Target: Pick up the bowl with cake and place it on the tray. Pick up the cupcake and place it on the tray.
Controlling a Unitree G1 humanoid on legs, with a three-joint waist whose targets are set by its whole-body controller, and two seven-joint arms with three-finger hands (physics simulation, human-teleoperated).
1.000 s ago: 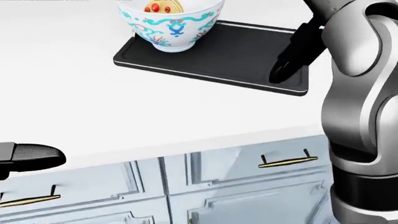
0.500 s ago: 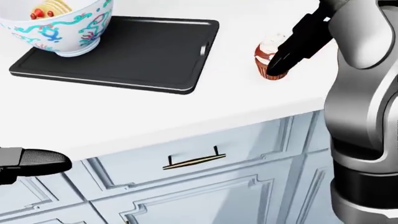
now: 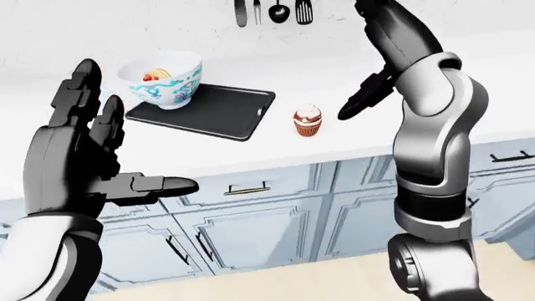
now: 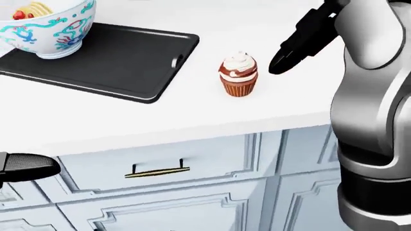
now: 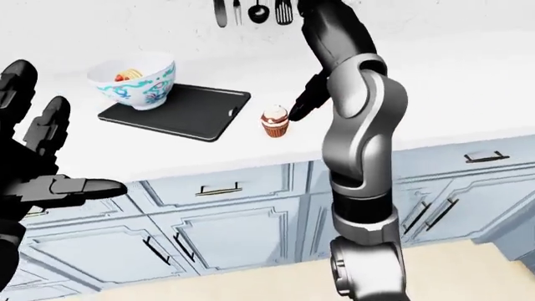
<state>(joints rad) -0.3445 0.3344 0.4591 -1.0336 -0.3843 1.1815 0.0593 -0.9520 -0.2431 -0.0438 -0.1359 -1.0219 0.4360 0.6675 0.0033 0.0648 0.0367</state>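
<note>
A white bowl [image 4: 45, 29] with blue and red patterns, holding cake, stands on the left end of the black tray [image 4: 122, 57] at the head view's top left. Right of the tray, a cupcake [image 4: 239, 74] with white swirl frosting sits upright on the white counter [image 4: 192, 115]. My right hand [image 4: 283, 62] hovers just right of the cupcake, clear of it, with its dark fingers stretched out and nothing in them. In the left-eye view my left hand [image 3: 92, 157] is raised at the left, away from the counter, with its fingers spread open and empty.
Kitchen utensils [image 3: 271, 11] hang on the wall above the counter. Pale blue cabinet drawers with brass handles [image 4: 157, 171] run below the counter edge. My right arm [image 3: 434, 125] rises tall at the right of the views. Light wooden floor [image 3: 293, 282] shows at the bottom.
The camera has swung right, so tray and bowl slid left in the view and the cupcake came into view. The right hand, overlapping the cupcake half a second ago, now stands to its right.
</note>
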